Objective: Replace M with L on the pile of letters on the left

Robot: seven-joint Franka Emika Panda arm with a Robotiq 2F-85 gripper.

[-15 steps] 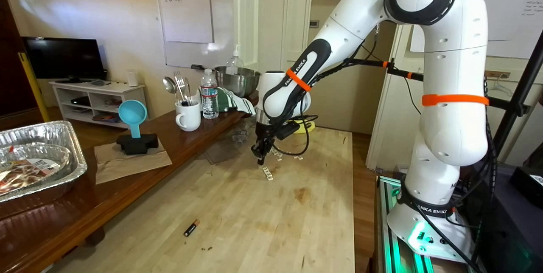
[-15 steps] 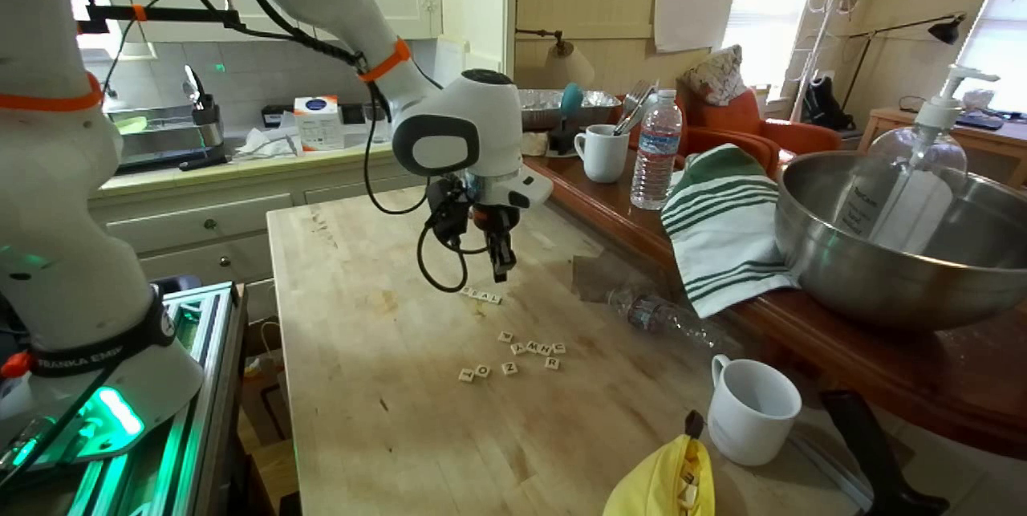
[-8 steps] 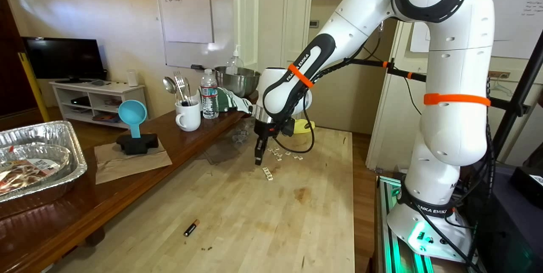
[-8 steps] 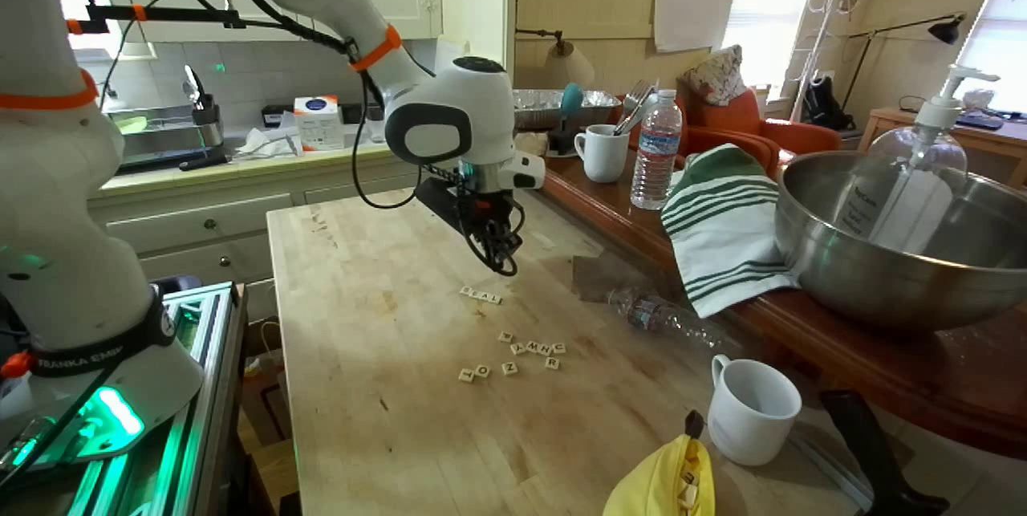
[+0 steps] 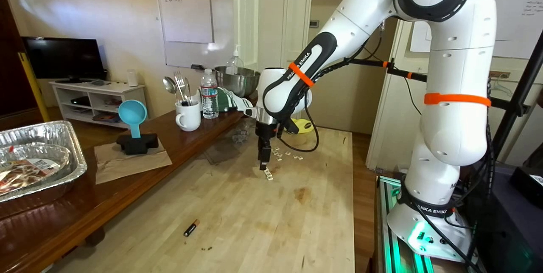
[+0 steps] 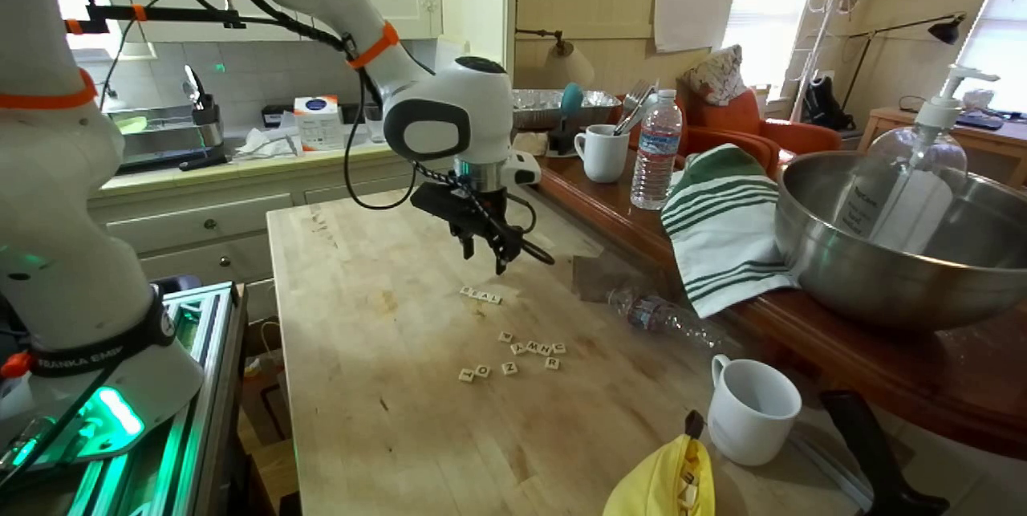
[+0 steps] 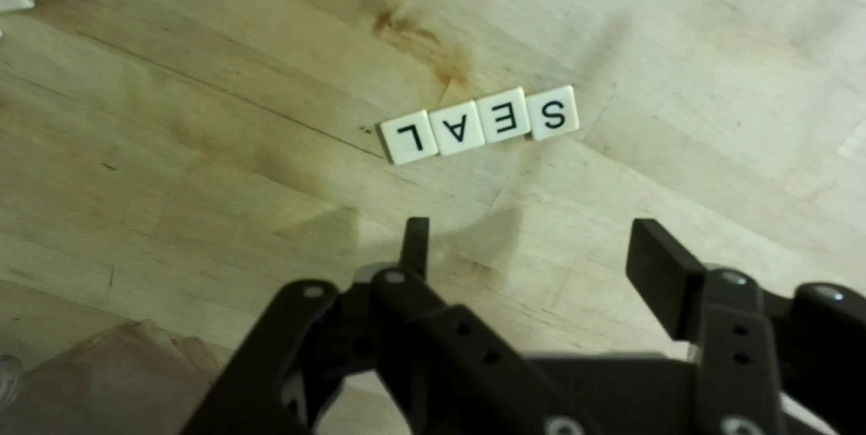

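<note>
In an exterior view, the gripper point(image 6: 485, 260) hangs above the table point(image 6: 377, 436), fingers point(image 6: 504, 258) apart, near a row of tiles point(image 6: 484, 296); loose tiles point(image 6: 532, 347) lie nearer the camera, and a mug point(image 6: 742, 436) stands beside a pouch point(image 6: 654, 480).

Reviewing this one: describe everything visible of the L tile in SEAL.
The L tile is a flat, off-white square, plastic-looking, printed with a black L that stands upside down in the wrist view. It lies face up on the wooden tabletop, ending the row that spells SEAL, one side appearing to touch the A tile. The open pincer is apart from it.
</note>
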